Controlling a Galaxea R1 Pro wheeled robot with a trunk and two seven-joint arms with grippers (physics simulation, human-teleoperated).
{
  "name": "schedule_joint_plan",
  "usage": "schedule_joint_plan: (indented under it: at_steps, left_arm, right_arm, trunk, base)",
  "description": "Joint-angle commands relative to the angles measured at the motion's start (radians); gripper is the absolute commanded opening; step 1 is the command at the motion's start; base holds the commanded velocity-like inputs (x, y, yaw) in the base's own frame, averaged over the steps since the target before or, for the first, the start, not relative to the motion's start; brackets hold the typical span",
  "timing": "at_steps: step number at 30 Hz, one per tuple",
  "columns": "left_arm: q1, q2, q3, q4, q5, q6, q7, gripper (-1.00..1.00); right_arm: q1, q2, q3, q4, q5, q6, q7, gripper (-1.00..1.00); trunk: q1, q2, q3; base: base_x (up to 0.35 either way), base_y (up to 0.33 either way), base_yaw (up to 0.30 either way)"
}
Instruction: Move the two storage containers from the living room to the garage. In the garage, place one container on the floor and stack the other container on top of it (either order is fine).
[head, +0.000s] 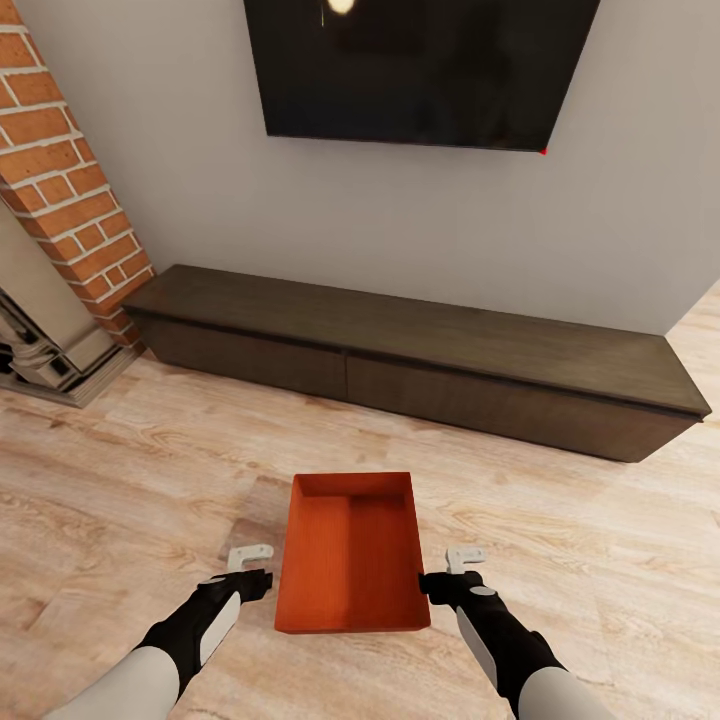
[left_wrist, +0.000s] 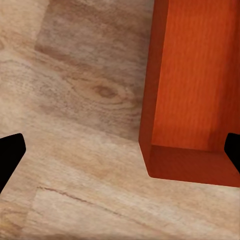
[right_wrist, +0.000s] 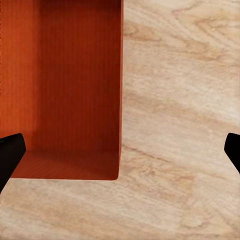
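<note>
Head view is showing one container (head: 350, 555) sitting ungrasped on the living room planks (head: 130, 470), both grippers (head: 249, 562) (head: 465, 566) gaping beside it; everything's remaining.

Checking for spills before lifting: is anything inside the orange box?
No, the head view shows the orange box open-topped with only its bare inner walls and bottom.
</note>
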Motion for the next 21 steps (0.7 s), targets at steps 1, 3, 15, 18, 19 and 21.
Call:
schedule_joint_plan:
  at_steps: [1, 3, 15, 18, 19, 21]
  left_arm:
    - [0.000, 0.001, -0.008, -0.002, 0.011, 0.005, 0.008, 1.00]
    - [0.000, 0.001, -0.008, -0.002, 0.011, 0.005, 0.008, 1.00]
    - [0.000, -0.001, -0.005, 0.043, 0.013, 0.003, 0.007, 1.00]
    - [0.000, -0.010, -0.006, 0.082, 0.013, -0.026, 0.006, 1.00]
    - [0.000, -0.013, -0.006, 0.092, 0.013, -0.053, 0.006, 1.00]
    - [-0.001, -0.014, -0.007, 0.101, 0.013, -0.088, 0.006, 1.00]
  right_arm:
    - [0.000, -0.001, 0.006, -0.002, -0.005, 0.006, -0.007, 1.00]
    - [0.000, -0.001, 0.006, -0.002, -0.005, 0.006, -0.007, 1.00]
    - [0.000, 0.008, 0.013, 0.052, 0.003, 0.002, -0.018, 1.00]
    - [0.000, 0.013, 0.013, 0.090, 0.003, -0.034, -0.017, 1.00]
    - [0.000, 0.014, 0.013, 0.102, 0.003, -0.057, -0.018, 1.00]
    - [0.000, 0.014, 0.013, 0.112, 0.002, -0.081, -0.018, 1.00]
  trunk:
    - [0.000, 0.000, -0.001]
    - [0.000, 0.000, -0.001]
    - [0.000, 0.000, -0.001]
    - [0.000, 0.000, -0.001]
    - [0.000, 0.000, -0.001]
    - [0.000, 0.000, -0.001]
  base:
    - [0.000, 0.000, 0.000]
    - [0.000, 0.000, 0.000]
    - [0.000, 0.000, 0.000]
    - [0.000, 0.000, 0.000]
    - [0.000, 0.000, 0.000]
    - [0.000, 0.000, 0.000]
